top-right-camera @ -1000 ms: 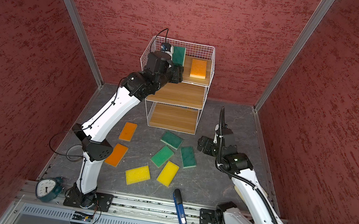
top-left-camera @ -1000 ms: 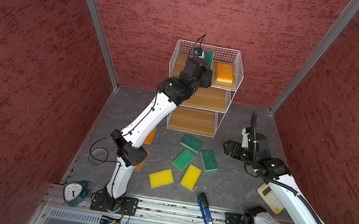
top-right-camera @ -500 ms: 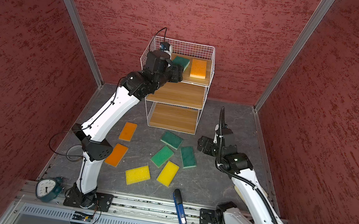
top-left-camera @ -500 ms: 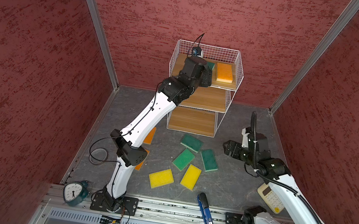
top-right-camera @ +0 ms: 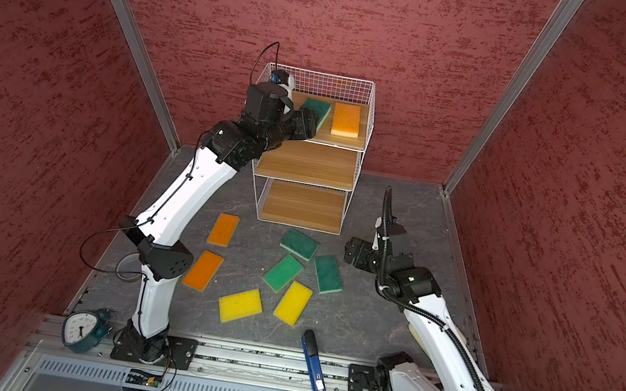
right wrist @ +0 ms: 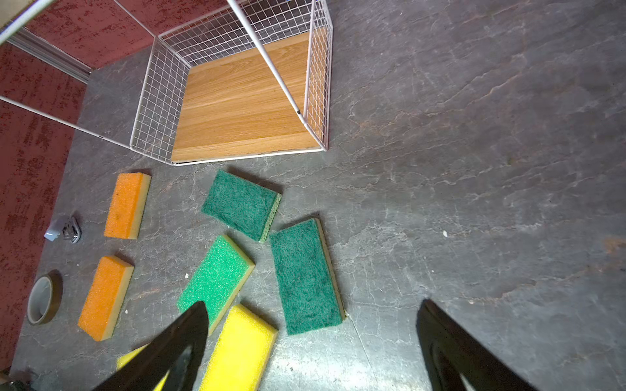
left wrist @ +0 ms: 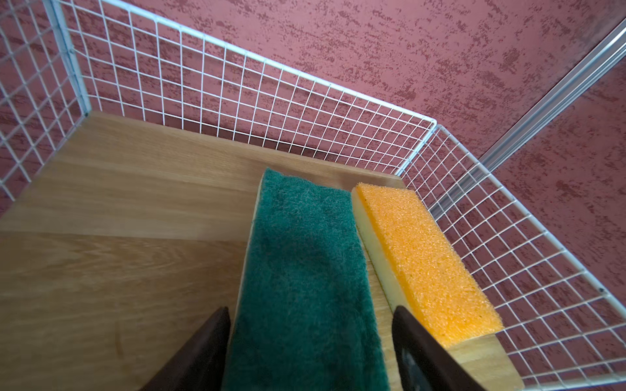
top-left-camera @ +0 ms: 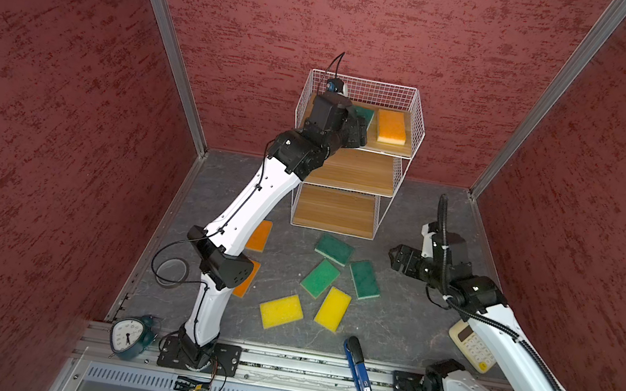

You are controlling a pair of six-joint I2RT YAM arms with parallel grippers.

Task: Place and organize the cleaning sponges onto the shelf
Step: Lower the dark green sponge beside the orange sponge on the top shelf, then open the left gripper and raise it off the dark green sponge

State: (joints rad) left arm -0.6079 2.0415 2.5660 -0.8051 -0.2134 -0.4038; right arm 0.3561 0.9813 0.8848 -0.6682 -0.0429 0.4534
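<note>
High on the shelf (top-left-camera: 360, 90), a green sponge (left wrist: 305, 270) is set down.
It lies at 9 o'clock of the orange sponge (left wrist: 423, 264), likely to start a neat row. The left gripper (left wrist: 310, 308) has its jaws apart around it; the right gripper (right wrist: 312, 302), wide and empty, hangs beside seven floor sponges (top-right-camera: 299, 243) at the shelf's 6 o'clock.

I work in a lab test booth: red textured wall panels (top-left-camera: 40, 122) close me in on three sides, metal corner posts (top-left-camera: 166, 40) join them, and my two arms (top-left-camera: 251, 204) are bolted to a metal rail (top-left-camera: 298, 364) edging a grey tabletop (top-left-camera: 400, 331).
</note>
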